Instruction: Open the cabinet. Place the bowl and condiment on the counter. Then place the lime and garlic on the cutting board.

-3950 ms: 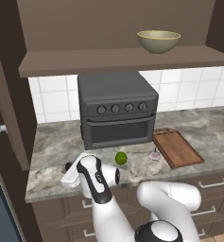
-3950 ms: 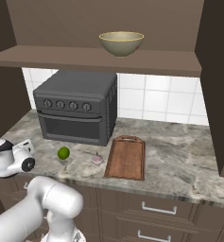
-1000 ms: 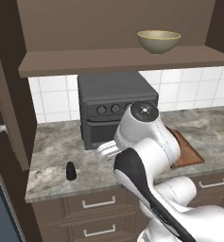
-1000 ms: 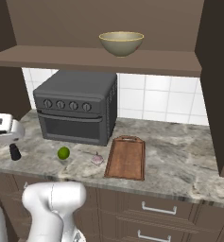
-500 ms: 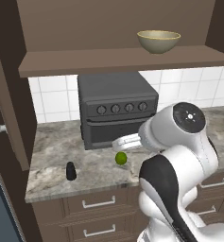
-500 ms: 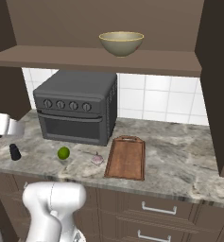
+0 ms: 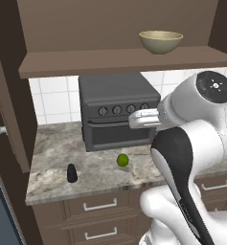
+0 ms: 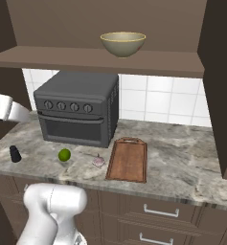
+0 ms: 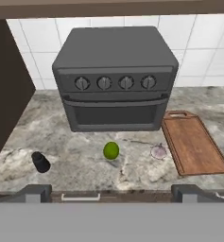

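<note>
- Gripper (image 9: 111,191) is spread wide with nothing between the fingers, held in the air in front of the counter (image 8: 182,162) edge and looking down at the worktop.
- Cabinet (image 8: 215,72) is open: the door stands swung out at the right in the right base view, shelf exposed.
- Bowl (image 8: 123,44) sits upright on the cabinet shelf, above the toaster oven (image 8: 79,109).
- Condiment (image 9: 40,162) stands upright on the counter, at the left front, well apart from the oven and to the left of the lime (image 9: 111,151).
- Lime rests on the counter in front of the oven door, roughly centred on it.
- Garlic (image 9: 158,151) lies on the counter between the lime and the cutting board (image 9: 193,142), just beside the board's left edge, not on it.
- Cutting board lies flat on the counter to the right of the oven, handle end toward the tiled wall; nothing on it.
- Left base view: the arm covers the board and garlic; lime (image 7: 122,160) and condiment (image 7: 72,173) are visible on the counter.
</note>
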